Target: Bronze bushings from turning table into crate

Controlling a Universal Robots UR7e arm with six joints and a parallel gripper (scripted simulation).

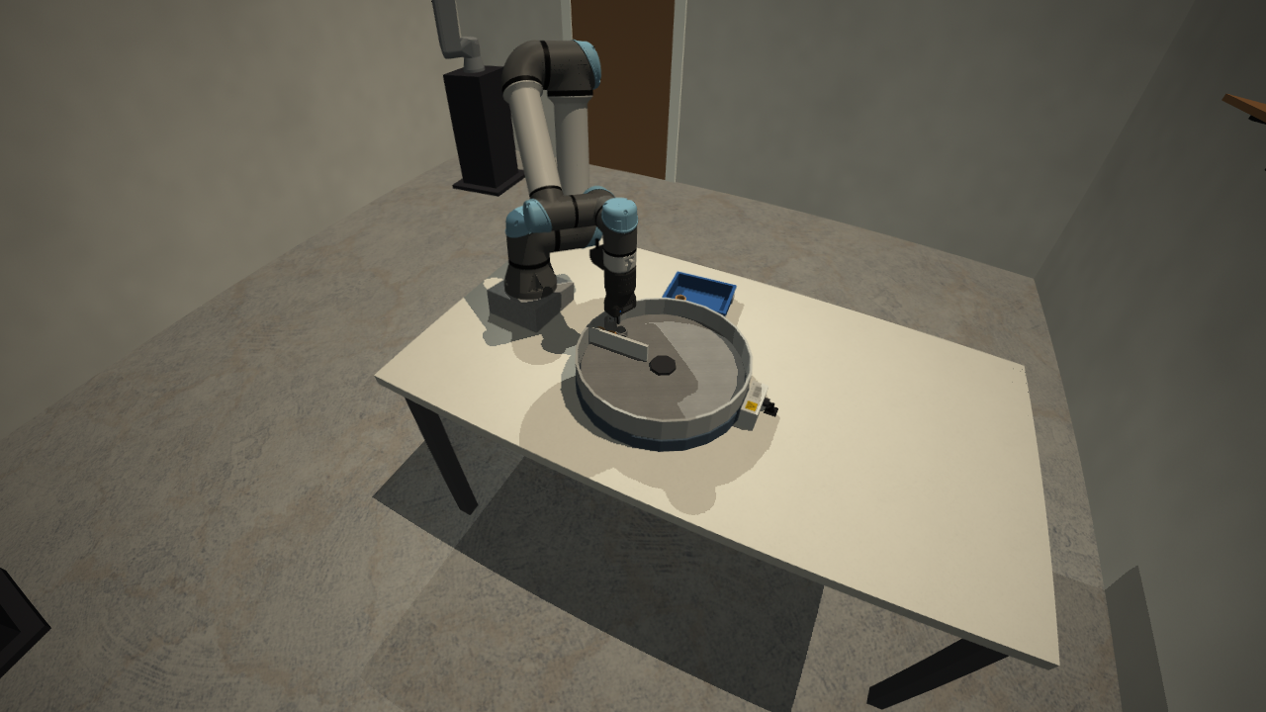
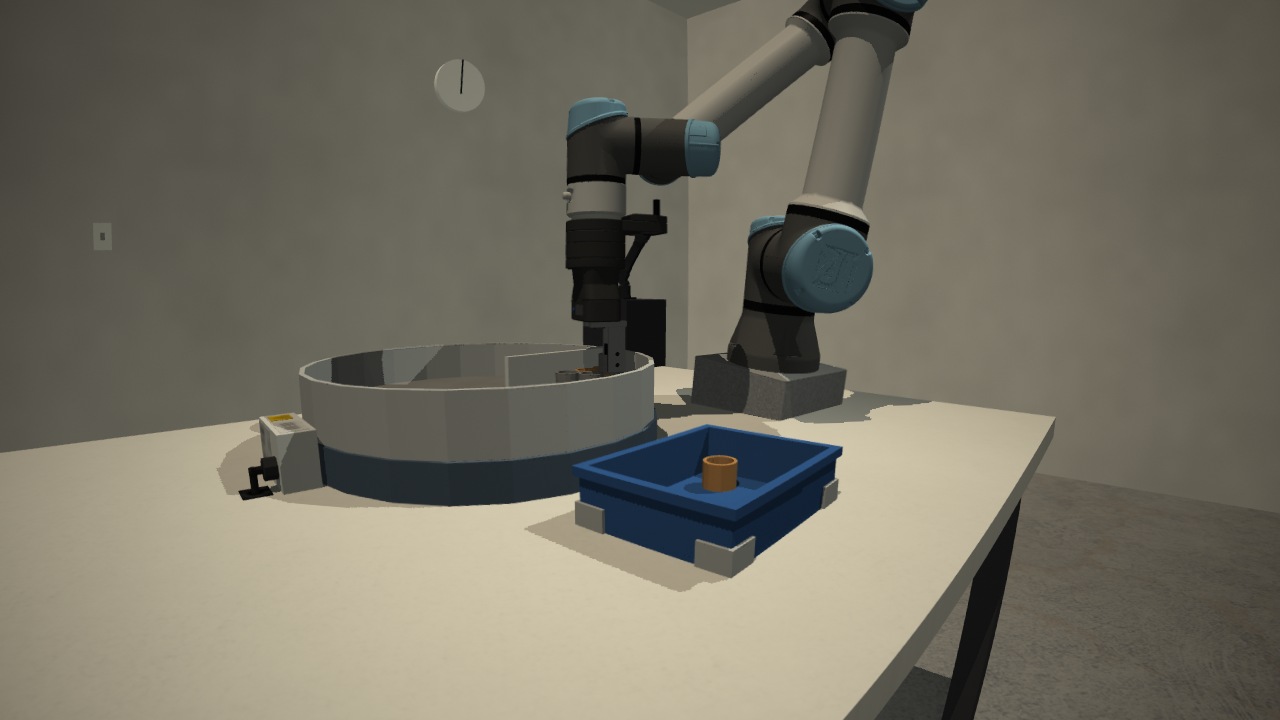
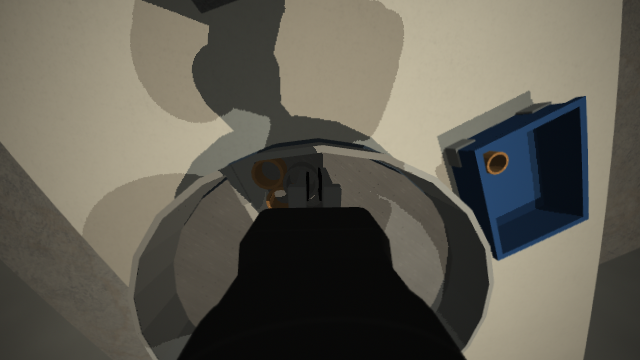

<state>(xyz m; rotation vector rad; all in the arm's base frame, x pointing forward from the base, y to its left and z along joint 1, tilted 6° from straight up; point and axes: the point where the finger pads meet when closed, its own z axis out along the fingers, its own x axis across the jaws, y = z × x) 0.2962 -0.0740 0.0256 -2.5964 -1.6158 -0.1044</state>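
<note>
Pale desk (image 1: 885, 424) (image 2: 358, 608) (image 3: 450, 50) fills the exterior view's lower left; right of centre, one bronze bushing (image 2: 719, 474) (image 3: 486, 161) stands in the crate (image 1: 708, 296) (image 2: 657, 491) (image 3: 465, 190). Beyond, the pincer (image 1: 616, 326) (image 2: 612, 364) (image 3: 313, 178) reaches into the turning table (image 1: 664, 430) (image 2: 474, 420) (image 3: 470, 250), fingers narrowly apart, grip unclear, beside more bronze (image 2: 586, 369) (image 3: 256, 175).

A high corner view looks steeply down across the whole table (image 1: 885, 424); a closer, low side view faces the crate (image 1: 699, 297) (image 2: 657, 498) (image 3: 515, 200), also visible in the near, downward wrist view.
</note>
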